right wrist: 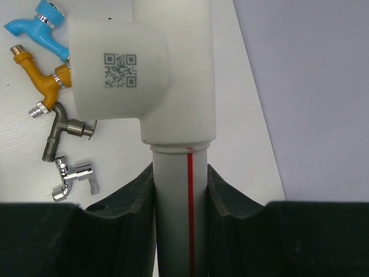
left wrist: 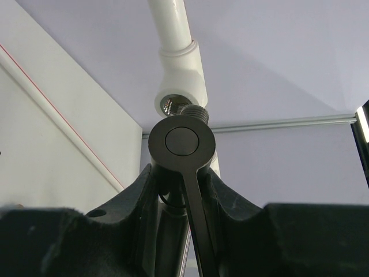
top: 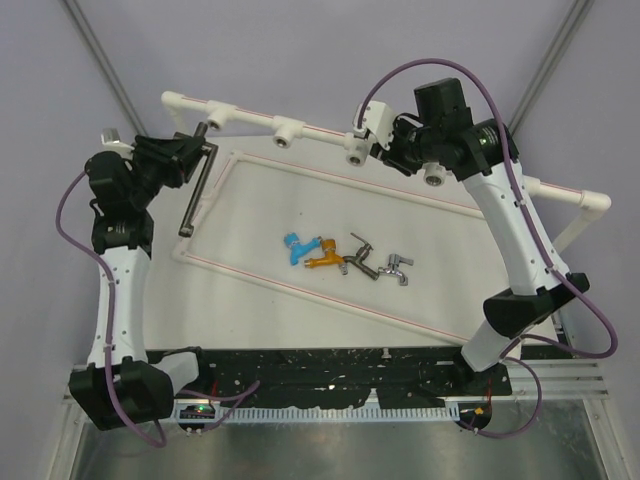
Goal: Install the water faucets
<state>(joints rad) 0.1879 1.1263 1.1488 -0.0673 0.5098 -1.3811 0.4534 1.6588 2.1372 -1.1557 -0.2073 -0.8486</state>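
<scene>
**Item:** large dark-grey faucet.
**Held by:** left tool, clenched on the long straight arm just under the round head.
**Position:** at the left-end socket of the white pipe frame. The threaded stub sits just beside the socket mouth and is apparently not seated.
**Long axis:** the arm runs from the frame's rail back toward the arm bases, and the stub aims at the socket.
**Nearer arm:** left.
**Right tool****:** clamped around the frame's pipe just beside a tee fitting, probably to brace it.
**Blue faucet****, orange faucet****, dark metal faucet****, chrome faucet****:** loose on the tabletop, on the bases' side of the frame's rail.
</scene>
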